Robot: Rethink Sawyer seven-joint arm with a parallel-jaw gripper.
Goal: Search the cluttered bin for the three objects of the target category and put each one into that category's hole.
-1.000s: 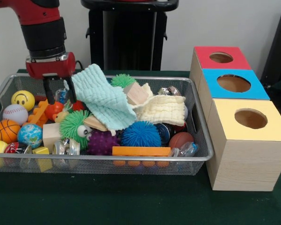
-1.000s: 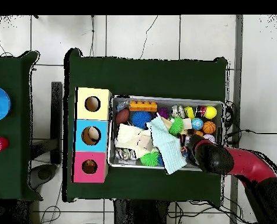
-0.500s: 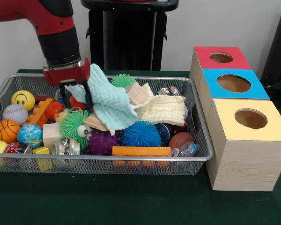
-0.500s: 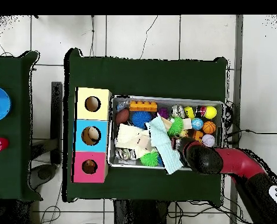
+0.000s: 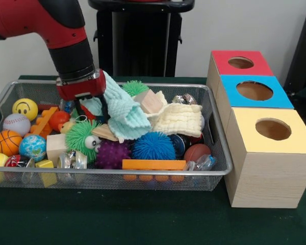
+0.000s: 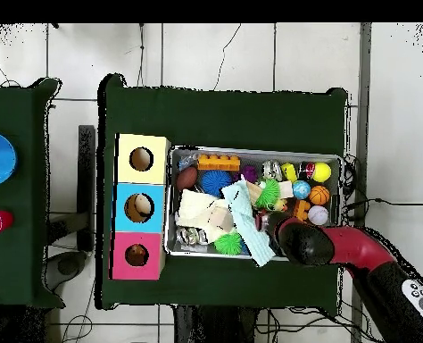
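While the front view shows the gripper (image 5: pixel 92 108) low in the bin (image 5: pixel 158 178), its fingers are open beside the mint cloth (image 5: pixel 123 113), bunched against a cream cloth (image 5: pixel 178 119); nothing is seen entering the three-holed boxes (image 5: pixel 255 92). From overhead, the mint cloth (image 6: pixel 251 223) remains inside the bin (image 6: pixel 343 192), so sorting seems barely begun.

Soft, even indoor light is filling both views, casting no hard shadows. My arm (image 5: pixel 66 35) is looking slightly blurred at ten o'clock. Small glints are showing on the wire bin (image 5: pixel 143 176). The green table (image 6: pixel 224 112) is staying dim overhead.
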